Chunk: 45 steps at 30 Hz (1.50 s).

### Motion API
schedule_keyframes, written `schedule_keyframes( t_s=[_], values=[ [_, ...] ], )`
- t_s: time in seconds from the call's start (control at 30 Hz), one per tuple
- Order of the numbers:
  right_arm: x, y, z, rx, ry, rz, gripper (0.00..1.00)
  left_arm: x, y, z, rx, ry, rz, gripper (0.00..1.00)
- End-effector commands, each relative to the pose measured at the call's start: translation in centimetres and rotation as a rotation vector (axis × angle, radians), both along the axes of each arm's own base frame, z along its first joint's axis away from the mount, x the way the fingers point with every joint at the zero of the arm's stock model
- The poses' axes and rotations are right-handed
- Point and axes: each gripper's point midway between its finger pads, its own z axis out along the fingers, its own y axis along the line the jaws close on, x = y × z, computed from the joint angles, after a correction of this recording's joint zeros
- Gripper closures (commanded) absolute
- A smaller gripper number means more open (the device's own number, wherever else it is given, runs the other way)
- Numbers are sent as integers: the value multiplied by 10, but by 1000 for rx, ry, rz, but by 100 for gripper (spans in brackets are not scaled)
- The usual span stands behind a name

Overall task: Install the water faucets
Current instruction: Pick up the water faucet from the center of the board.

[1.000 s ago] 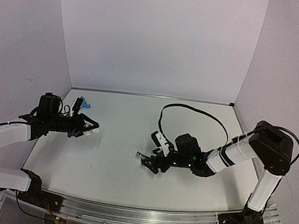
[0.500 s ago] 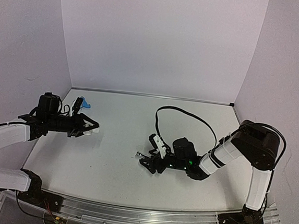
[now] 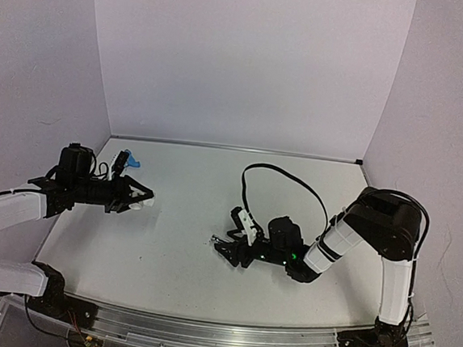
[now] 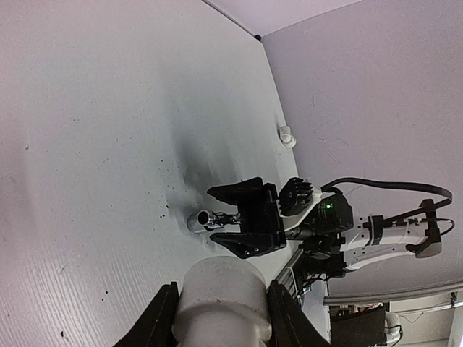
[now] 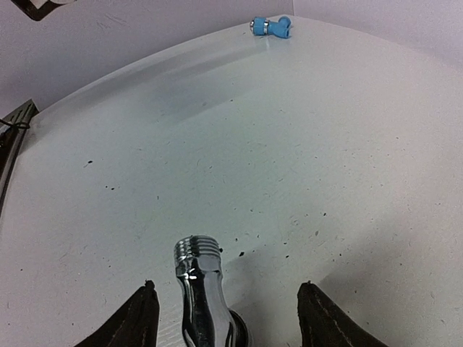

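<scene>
The shiny silver faucet (image 3: pixel 217 239) lies on the table in the middle, its threaded end (image 5: pixel 197 249) pointing away from my right wrist. My right gripper (image 3: pixel 227 247) is low on the table and open, its jaws on either side of the silver faucet (image 4: pixel 202 219) with gaps on both sides. The blue faucet (image 3: pixel 134 162) lies at the far left corner and shows far off in the right wrist view (image 5: pixel 271 26). My left gripper (image 3: pixel 143 200) hovers at the left, shut on a white cylindrical fitting (image 4: pixel 223 296).
Another white fitting (image 4: pixel 287 136) rests against the right wall. A black cable (image 3: pixel 284 178) loops above the right arm. Walls close in the table on the left, back and right.
My right gripper has slid a little left, further around the silver faucet, and its jaws have narrowed. The right arm's elbow has swung inward. The left arm has not moved.
</scene>
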Motion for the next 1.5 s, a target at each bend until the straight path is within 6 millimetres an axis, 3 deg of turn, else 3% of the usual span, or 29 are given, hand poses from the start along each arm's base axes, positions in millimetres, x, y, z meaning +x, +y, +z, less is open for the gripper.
schedule_keyframes(
  t_s=[0.0, 0.33, 0.8, 0.87, 1.0, 1.07, 1.3, 1.47],
  values=[
    [5, 4, 12, 68, -34, 11, 36, -1, -4, 27, -43, -84, -25, 100],
    [6, 6, 11, 82, -26, 26, 51, 0, -5, 30, -48, -85, -30, 100],
    [1, 15, 10, 99, -15, 90, 58, -1, -6, 34, -58, -87, -35, 100],
    [0, 16, 11, 103, -11, 98, 63, -1, -6, 35, -59, -87, -35, 100],
    [-2, 17, 15, 116, -6, 108, 88, -2, -6, 33, -59, -84, -37, 100],
    [-1, 16, 20, 127, -1, 98, 100, -3, -7, 33, -61, -83, -42, 100],
    [-13, 5, 63, 117, -45, 118, 100, -17, -19, 51, -134, -59, -163, 100],
    [-15, 11, 111, 3, -192, 211, 100, -35, -29, 76, -223, -5, -292, 100]
  ],
)
